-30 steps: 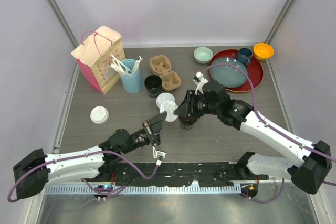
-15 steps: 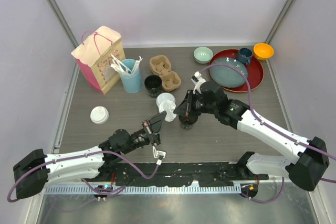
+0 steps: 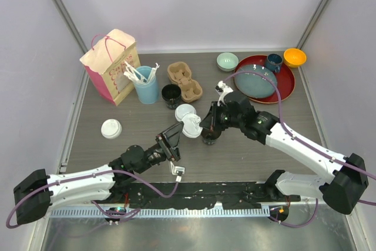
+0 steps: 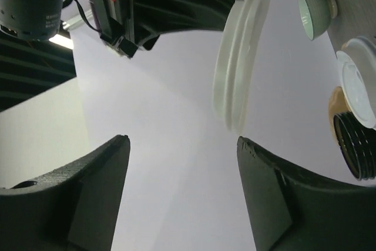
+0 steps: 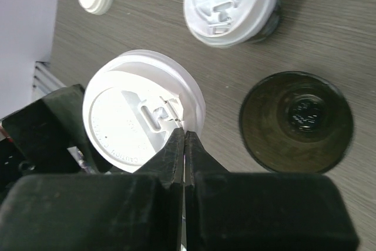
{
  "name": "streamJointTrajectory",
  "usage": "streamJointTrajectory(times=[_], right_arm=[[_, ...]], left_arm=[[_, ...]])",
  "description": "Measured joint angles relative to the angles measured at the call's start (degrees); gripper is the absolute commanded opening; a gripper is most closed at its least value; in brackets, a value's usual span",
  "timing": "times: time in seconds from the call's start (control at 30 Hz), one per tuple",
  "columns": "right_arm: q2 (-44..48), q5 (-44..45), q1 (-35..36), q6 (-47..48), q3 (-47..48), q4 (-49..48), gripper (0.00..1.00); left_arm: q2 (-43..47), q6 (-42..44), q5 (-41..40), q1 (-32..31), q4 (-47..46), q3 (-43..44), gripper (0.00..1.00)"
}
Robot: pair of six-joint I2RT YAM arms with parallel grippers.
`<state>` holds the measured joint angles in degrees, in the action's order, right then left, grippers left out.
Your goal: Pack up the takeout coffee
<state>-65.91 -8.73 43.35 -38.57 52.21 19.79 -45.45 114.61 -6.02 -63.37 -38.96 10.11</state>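
Observation:
A white sip lid (image 5: 138, 113) hangs above the table, with my right gripper (image 5: 184, 134) shut on its rim. In the top view the lid (image 3: 191, 126) sits between my right gripper (image 3: 203, 124) and my left gripper (image 3: 176, 131). The left gripper (image 4: 182, 139) is open with nothing between its fingers, and the lid (image 4: 238, 66) shows edge-on just beyond them. An open black cup (image 5: 296, 123) stands on the table beside the held lid. A black cup with its lid on (image 5: 230, 4) stands farther off, and shows in the top view too (image 3: 185, 111).
A loose white lid (image 3: 110, 129) lies at the left. Another open black cup (image 3: 171, 94) stands by the cardboard cup carrier (image 3: 184, 80). Behind are a paper bag (image 3: 110, 64), a light-blue cup of utensils (image 3: 145, 84), a green bowl (image 3: 227, 61) and a red tray (image 3: 288, 83).
My right gripper closed on the lid's rim, then my left gripper opened and let the lid go. The lid stays in place, held by the right gripper.

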Motion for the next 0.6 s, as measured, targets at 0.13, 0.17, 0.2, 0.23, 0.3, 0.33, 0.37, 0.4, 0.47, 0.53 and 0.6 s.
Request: streamJointTrajectory(times=[0.13, 0.17, 0.2, 0.23, 0.3, 0.33, 0.37, 0.4, 0.47, 0.53, 0.6], right_arm=[[-0.02, 1.68, -2.08, 4.02, 1.81, 4.85, 0.01], [-0.15, 2.03, -3.04, 5.38, 2.93, 6.64, 0.01], [-0.48, 2.32, -4.15, 6.8, 4.46, 8.59, 0.01], [-0.94, 2.73, -5.18, 8.04, 5.97, 10.23, 0.01], [-2.32, 4.02, -7.54, 11.21, 9.53, 13.86, 0.01], [-3.04, 4.7, -8.66, 12.66, 11.08, 15.52, 0.01], [-3.56, 5.29, -9.38, 13.73, 12.02, 16.68, 0.01], [-4.11, 6.19, -10.23, 15.08, 13.07, 18.51, 0.01], [-5.25, 8.76, -11.1, 17.62, 14.73, 22.03, 0.01], [-6.6, 10.56, -11.21, 19.91, 16.24, 25.42, 0.01], [-8.07, 11.1, -11.21, 22.34, 17.46, 28.22, 0.01]], left_arm=[[0.74, -0.11, -2.93, 0.0, 1.9, -0.04, 0.87], [0.96, -0.11, -3.69, 0.0, 2.54, -0.04, 0.88], [1.25, -0.13, -5.77, 0.0, 3.74, -0.02, 0.88], [1.31, -0.11, -7.28, 0.0, 4.9, 0.15, 0.88], [0.7, -0.11, -12.55, 0.0, 10.75, 2.49, 0.88], [-0.42, -1.53, -15.69, 0.0, 14.53, 5.01, 0.88], [-1.7, -3.23, -18.03, 0.0, 17.75, 7.56, 0.88], [-3.69, -6.51, -21.18, 0.0, 21.97, 11.54, 0.88], [-8.04, -16.7, -25.97, 0.02, 32.68, 21.79, 0.88], [-11.3, -27.45, -28.57, 0.09, 42.12, 31.67, 0.89], [-14.08, -38.29, -29.27, 0.2, 51.36, 40.63, 0.91]])
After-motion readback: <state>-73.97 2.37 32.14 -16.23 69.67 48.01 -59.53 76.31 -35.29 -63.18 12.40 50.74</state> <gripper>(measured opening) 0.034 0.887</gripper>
